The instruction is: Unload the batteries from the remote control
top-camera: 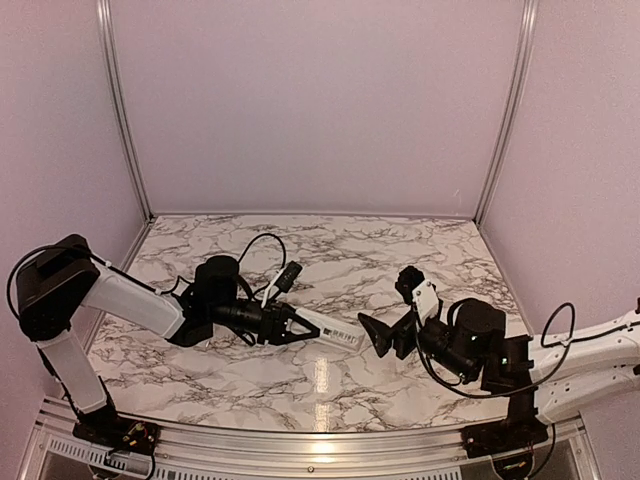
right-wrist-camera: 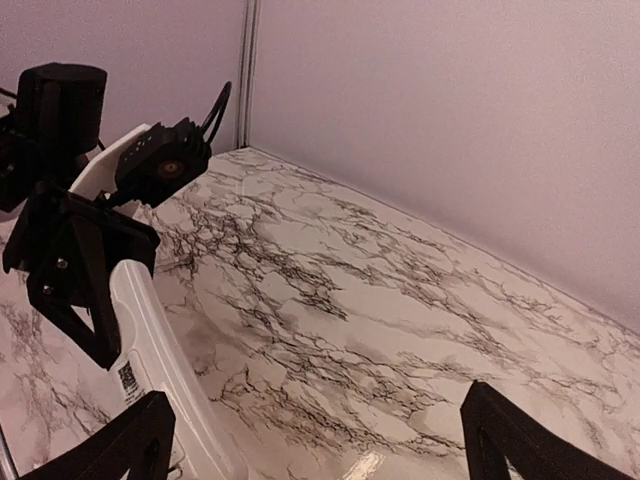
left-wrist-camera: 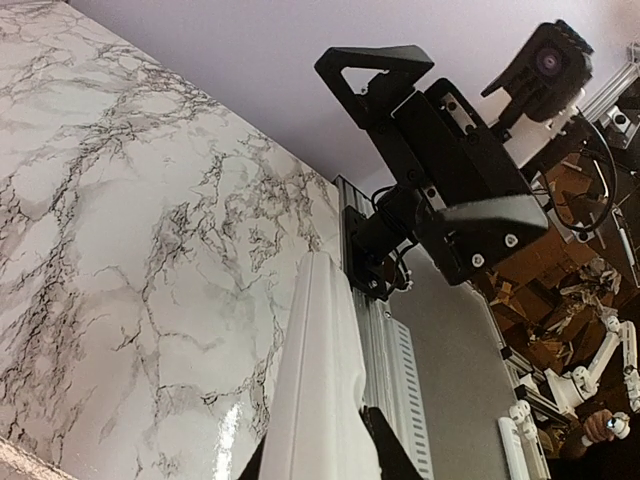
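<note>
- The left end effector (top-camera: 291,326) clamped the remote control (top-camera: 335,332) at its 9 o'clock end.
- The right end effector (top-camera: 383,336) gaped open at 3 o'clock.
- The remote's QR label (right-wrist-camera: 127,378) was unreadable.

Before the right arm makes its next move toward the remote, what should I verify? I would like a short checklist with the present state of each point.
1. Left gripper shut on the remote control: ok.
2. Right gripper open: ok.
3. Remote centred between the right fingers: not ok; in the right wrist view it lies close to one finger, far from the other.
4. Batteries inside the remote: cannot tell; none shows in any view.
5. Battery side of the remote facing the right gripper: cannot tell; only a white face with a printed label shows.
</note>
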Controlling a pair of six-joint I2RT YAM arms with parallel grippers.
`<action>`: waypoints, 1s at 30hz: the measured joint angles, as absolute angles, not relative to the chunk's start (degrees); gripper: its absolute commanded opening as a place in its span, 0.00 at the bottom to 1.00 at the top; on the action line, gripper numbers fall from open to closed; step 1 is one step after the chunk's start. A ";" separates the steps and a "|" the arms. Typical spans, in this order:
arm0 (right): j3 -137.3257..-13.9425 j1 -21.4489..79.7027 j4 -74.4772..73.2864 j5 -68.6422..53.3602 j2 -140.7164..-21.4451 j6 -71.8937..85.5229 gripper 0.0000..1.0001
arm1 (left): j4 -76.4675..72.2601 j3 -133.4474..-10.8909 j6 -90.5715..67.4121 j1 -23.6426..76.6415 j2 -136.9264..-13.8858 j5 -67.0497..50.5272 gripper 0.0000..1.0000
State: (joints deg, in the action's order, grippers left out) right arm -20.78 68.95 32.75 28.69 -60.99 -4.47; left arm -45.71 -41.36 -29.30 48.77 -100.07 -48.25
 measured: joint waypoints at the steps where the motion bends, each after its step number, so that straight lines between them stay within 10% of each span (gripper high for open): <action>1: -20.86 67.53 31.90 27.16 -59.75 -1.76 0.98 | -46.41 -40.93 -29.39 48.77 -99.57 -48.05 0.00; 15: -21.37 62.81 31.70 -0.34 -56.60 21.34 0.90 | -61.23 -32.71 -35.16 48.40 -91.90 -45.93 0.00; 30: -28.25 62.28 37.87 -11.14 -68.29 23.00 0.46 | -70.78 -30.59 -39.64 47.66 -90.72 -45.71 0.00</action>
